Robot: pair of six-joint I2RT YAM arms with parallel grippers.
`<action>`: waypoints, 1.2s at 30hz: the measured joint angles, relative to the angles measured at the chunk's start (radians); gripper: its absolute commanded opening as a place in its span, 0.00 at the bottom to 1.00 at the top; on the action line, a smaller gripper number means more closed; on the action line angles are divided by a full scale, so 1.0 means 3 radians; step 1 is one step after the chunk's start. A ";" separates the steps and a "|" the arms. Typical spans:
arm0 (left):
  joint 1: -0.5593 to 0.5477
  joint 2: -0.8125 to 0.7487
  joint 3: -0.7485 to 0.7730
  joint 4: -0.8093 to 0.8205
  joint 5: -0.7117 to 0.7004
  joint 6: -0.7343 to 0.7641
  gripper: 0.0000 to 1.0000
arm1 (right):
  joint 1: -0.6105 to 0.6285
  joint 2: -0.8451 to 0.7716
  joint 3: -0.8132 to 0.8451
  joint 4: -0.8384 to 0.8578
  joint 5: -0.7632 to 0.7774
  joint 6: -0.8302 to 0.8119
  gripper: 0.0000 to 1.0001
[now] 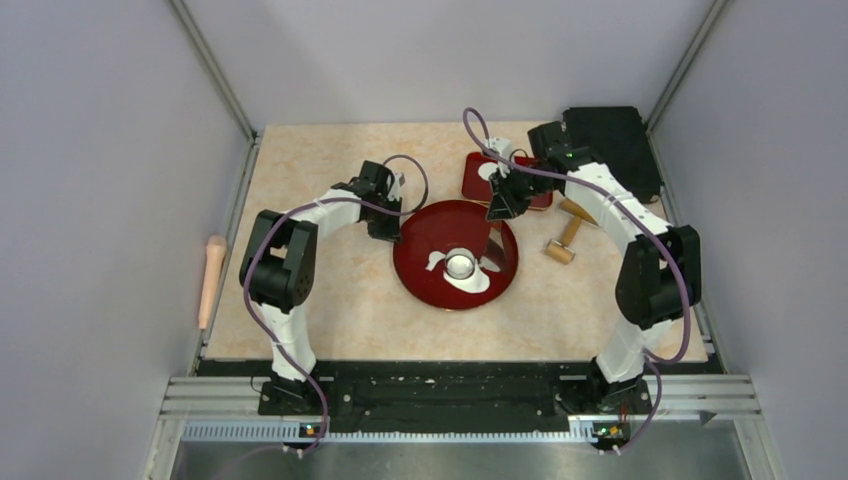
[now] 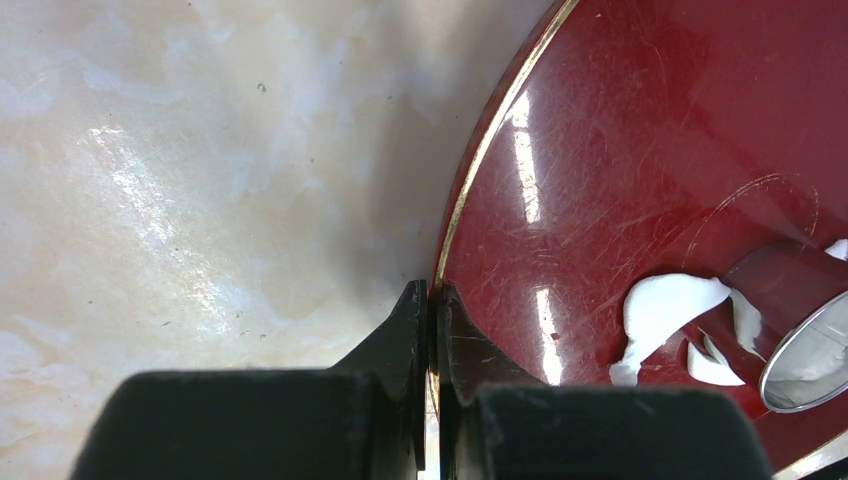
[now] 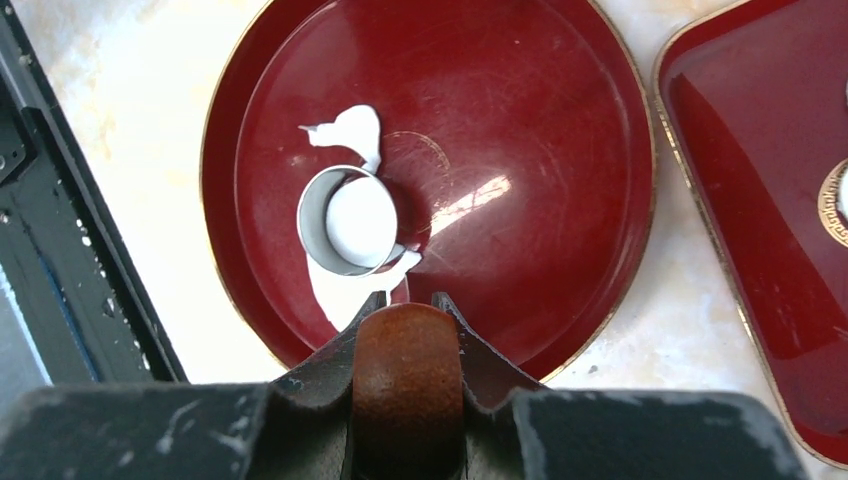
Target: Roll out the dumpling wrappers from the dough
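Note:
A round red plate (image 1: 425,235) holds ragged white dough (image 1: 470,282) with a small metal ring (image 1: 461,264) pressed into it. In the right wrist view the ring (image 3: 310,205) encloses a neat round white wrapper (image 3: 360,222), with dough scraps (image 3: 345,130) around it. My left gripper (image 1: 386,228) is shut on the plate's left rim (image 2: 455,210). My right gripper (image 1: 498,208) hovers over the plate's far right side, shut on a brown wooden tool (image 3: 408,380) that reaches down toward the ring.
A rectangular red tray (image 1: 478,185) behind the plate carries a white piece (image 1: 487,171). A small wooden roller (image 1: 566,240) lies right of the plate. A black box (image 1: 610,140) stands at the back right. A pale rolling pin (image 1: 211,280) lies at the table's left edge.

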 measured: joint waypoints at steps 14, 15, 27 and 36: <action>0.0006 -0.0017 -0.0032 0.0037 0.0011 -0.0005 0.00 | 0.0090 0.0107 0.0229 -0.0463 -0.0047 -0.0231 0.00; 0.0006 -0.0017 -0.0032 0.0037 0.0011 -0.0009 0.00 | 0.0090 0.0135 0.0261 -0.0493 -0.0057 -0.0243 0.00; 0.0006 -0.0025 -0.0047 0.0055 0.0009 -0.0037 0.00 | 0.0134 0.0364 0.0484 -0.0760 -0.0206 -0.0249 0.00; 0.0008 -0.0036 -0.0064 0.0066 0.0009 -0.0066 0.00 | 0.0145 0.0364 0.0651 -0.1086 -0.0205 -0.0256 0.00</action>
